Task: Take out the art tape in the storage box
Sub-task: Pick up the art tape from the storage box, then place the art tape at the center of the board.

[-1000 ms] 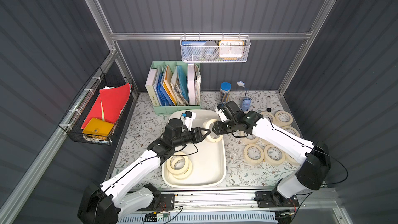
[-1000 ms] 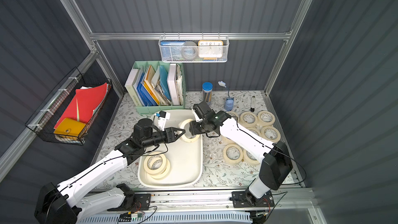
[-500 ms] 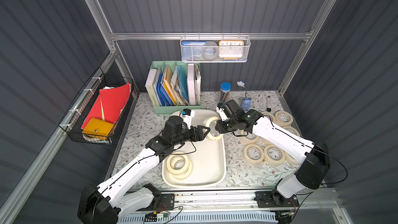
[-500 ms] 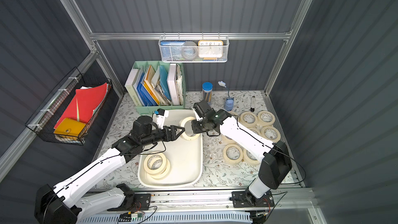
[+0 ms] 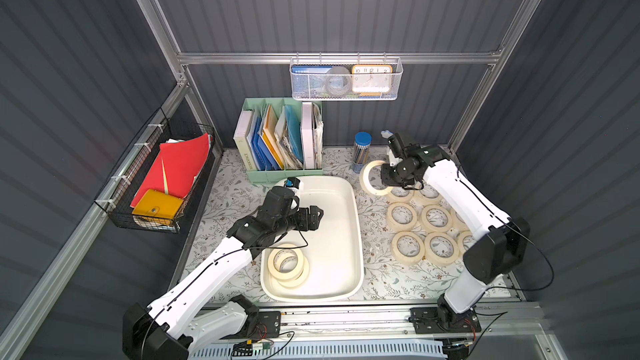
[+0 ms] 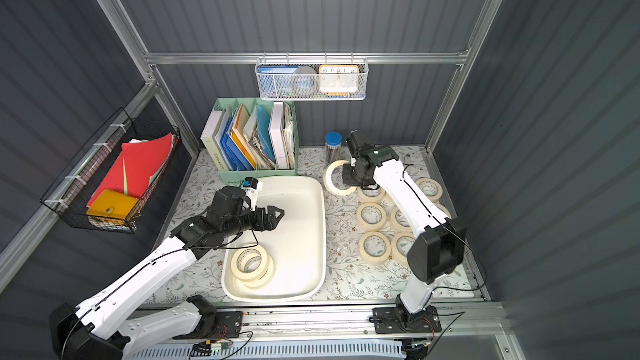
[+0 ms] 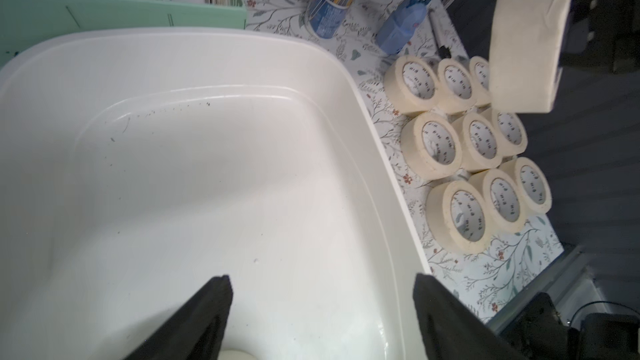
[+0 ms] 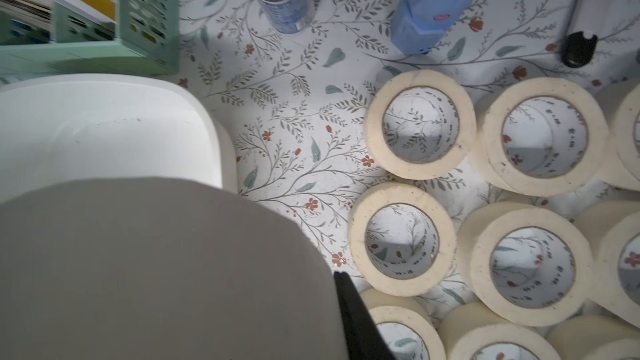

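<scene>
The right claw [image 5: 383,177] has carried the art tape roll [image 5: 364,178] it grasps out of the storage box [image 5: 356,237], over the counter [image 5: 374,271]: set it flat beside the laid-out rolls [image 5: 389,218], while the released left claw [image 5: 317,216] returns for the last two rolls [image 5: 273,265].

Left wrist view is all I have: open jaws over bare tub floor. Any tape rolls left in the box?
Observer: Yes, two rolls lie overlapping at the end of the storage box nearest the robot's base.
Operator: Where is my left gripper relative to them?
Observer: The left gripper hangs over the middle of the box, beyond those rolls.
Operator: And the roll at my picture's edge?
Observer: The right gripper has its jaws shut on the held roll, which stands on edge above the mat.
</scene>
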`<move>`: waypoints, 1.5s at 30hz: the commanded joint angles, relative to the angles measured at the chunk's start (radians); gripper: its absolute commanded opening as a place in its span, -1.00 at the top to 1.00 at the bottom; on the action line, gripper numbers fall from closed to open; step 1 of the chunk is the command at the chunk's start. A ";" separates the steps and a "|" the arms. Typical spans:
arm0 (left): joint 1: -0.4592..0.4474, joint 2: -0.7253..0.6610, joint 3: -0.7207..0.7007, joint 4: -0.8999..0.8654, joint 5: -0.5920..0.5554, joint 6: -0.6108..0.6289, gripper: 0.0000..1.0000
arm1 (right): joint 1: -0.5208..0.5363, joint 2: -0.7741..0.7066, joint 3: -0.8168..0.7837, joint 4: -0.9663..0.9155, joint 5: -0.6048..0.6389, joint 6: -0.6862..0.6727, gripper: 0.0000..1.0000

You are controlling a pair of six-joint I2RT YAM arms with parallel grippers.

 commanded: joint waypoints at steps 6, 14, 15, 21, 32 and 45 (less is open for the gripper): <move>0.002 -0.045 -0.030 -0.137 -0.040 -0.007 -0.61 | -0.013 0.257 0.201 -0.139 0.009 -0.032 1.00; 0.002 -0.045 -0.085 -0.082 -0.014 -0.033 -0.57 | -0.044 0.440 0.345 -0.146 0.016 -0.022 1.00; 0.002 -0.039 -0.085 -0.078 -0.010 -0.034 -0.57 | -0.051 0.463 0.359 -0.146 0.016 -0.023 1.00; 0.003 -0.027 -0.085 -0.076 -0.008 -0.030 -0.55 | -0.082 0.566 0.408 -0.133 0.012 -0.035 1.00; 0.002 -0.014 -0.080 -0.069 -0.008 -0.031 -0.53 | -0.087 0.646 0.415 -0.063 -0.021 -0.061 1.00; 0.003 0.005 -0.083 -0.053 0.001 -0.036 -0.53 | -0.090 0.676 0.413 -0.048 0.024 -0.067 0.28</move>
